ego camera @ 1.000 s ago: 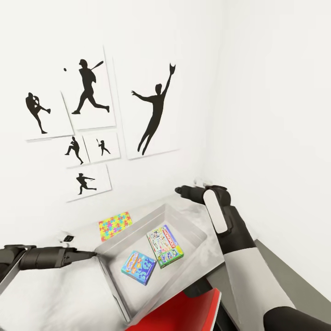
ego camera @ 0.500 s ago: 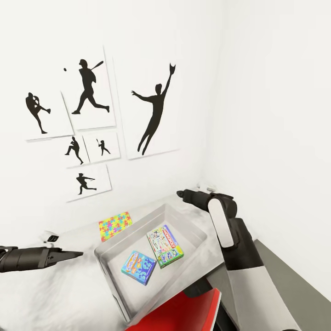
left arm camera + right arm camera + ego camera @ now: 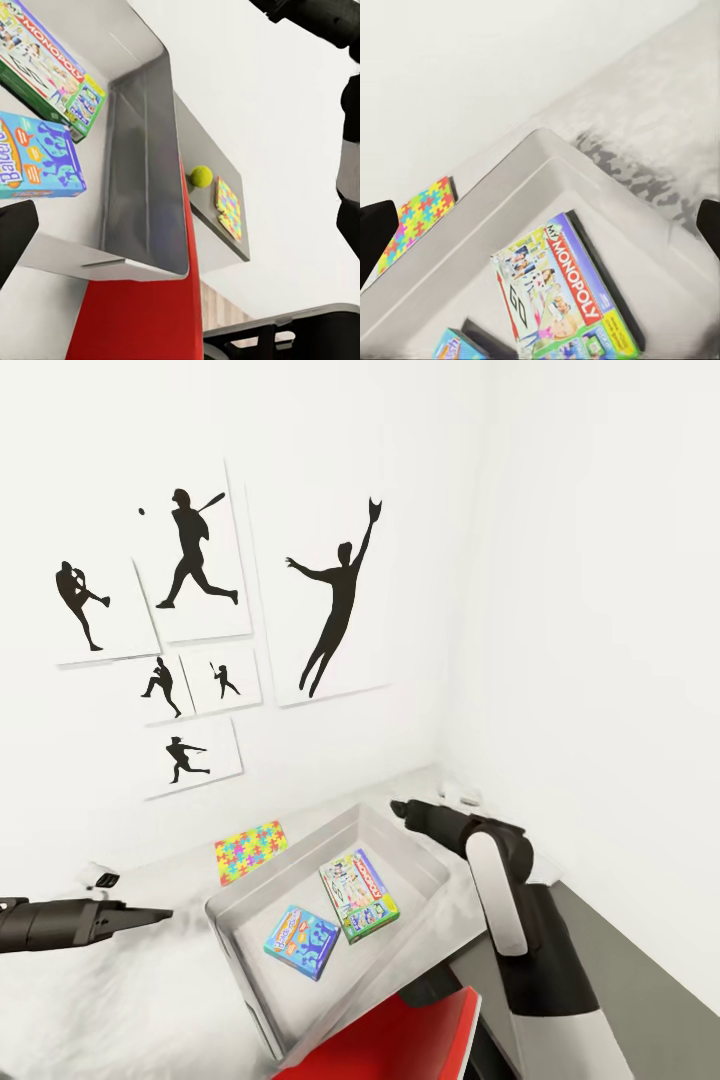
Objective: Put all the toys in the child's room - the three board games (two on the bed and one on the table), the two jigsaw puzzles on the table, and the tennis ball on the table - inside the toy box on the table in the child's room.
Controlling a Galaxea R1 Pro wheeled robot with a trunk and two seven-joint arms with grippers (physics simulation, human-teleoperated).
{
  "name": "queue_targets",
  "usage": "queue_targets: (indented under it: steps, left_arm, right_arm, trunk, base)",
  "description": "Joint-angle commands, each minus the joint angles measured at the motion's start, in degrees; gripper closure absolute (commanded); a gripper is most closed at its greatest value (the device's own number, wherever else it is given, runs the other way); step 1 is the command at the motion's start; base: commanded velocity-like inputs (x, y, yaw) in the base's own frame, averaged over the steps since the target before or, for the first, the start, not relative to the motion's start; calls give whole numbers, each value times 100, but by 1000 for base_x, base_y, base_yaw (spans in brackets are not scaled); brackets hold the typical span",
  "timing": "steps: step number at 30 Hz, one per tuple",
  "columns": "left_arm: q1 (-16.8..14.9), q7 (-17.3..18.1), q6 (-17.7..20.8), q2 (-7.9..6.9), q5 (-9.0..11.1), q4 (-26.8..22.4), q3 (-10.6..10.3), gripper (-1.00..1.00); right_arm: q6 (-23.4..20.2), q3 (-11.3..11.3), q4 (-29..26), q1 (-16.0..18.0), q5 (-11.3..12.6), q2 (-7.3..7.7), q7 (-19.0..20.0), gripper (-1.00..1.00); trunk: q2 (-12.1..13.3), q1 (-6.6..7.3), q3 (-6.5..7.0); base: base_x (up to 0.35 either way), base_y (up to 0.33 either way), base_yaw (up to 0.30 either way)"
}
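Toy box: the see-through greyish plastic bin with sloping sides [image 3: 236,920] sits on the light grey desk top [image 3: 120,1000], between my two arms.
Left gripper: my left gripper [image 3: 160,913] hangs just off the bin's near-left corner, apart from the rim; whether its fingers are spread or together I cannot tell.
Jigsaw puzzle by the wall: the thin board of yellow, pink, blue and green pieces [image 3: 250,848] lies flat beyond the bin's left rim, long axis running along the wall. I judge my left arm the nearer one, reaching forward and a little to the right.
In the bin: the small blue game box [image 3: 300,942] and the green-edged "Monopoly" box [image 3: 359,895] already lie flat on its floor, side by side.
Right gripper: my right gripper [image 3: 540,225] hovers over the bin's far corner, fingertips well apart and holding nothing.
Still out: the small yellow-green tennis ball [image 3: 200,176] and a second puzzle board [image 3: 229,207] rest close together on the desk past the bin's far side.
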State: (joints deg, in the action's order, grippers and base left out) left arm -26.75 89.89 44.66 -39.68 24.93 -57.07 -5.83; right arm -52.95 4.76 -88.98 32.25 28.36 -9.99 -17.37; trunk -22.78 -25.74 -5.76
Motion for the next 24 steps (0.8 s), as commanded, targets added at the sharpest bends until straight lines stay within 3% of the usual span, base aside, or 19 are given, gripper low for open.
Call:
queue_targets:
  steps: [1,8,14,24]
  left_arm:
    - [-7,11,61,-9,26,2,-23,-100]
    - [10,11,68,-12,26,3,-21,-100]
    - [13,11,79,-6,32,3,-23,-100]
    - [14,11,107,-4,14,1,-16,-100]
  right_arm:
    - [-7,1,-22,-36,61,-1,-57,-100]
    - [108,-82,-73,-430,60,-1,322,-100]
    - [237,-243,-67,-546,56,-1,735,-100]
    - [279,-279,-58,-623,56,45,860,-100]
  trunk:
    - [-13,-4,-13]
    - [-13,-4,-13]
    - [-13,-4,-13]
    - [-13,-4,-13]
  base:
    - [0,0,0]
    - [0,0,0]
    - [0,0,0]
    - [0,0,0]
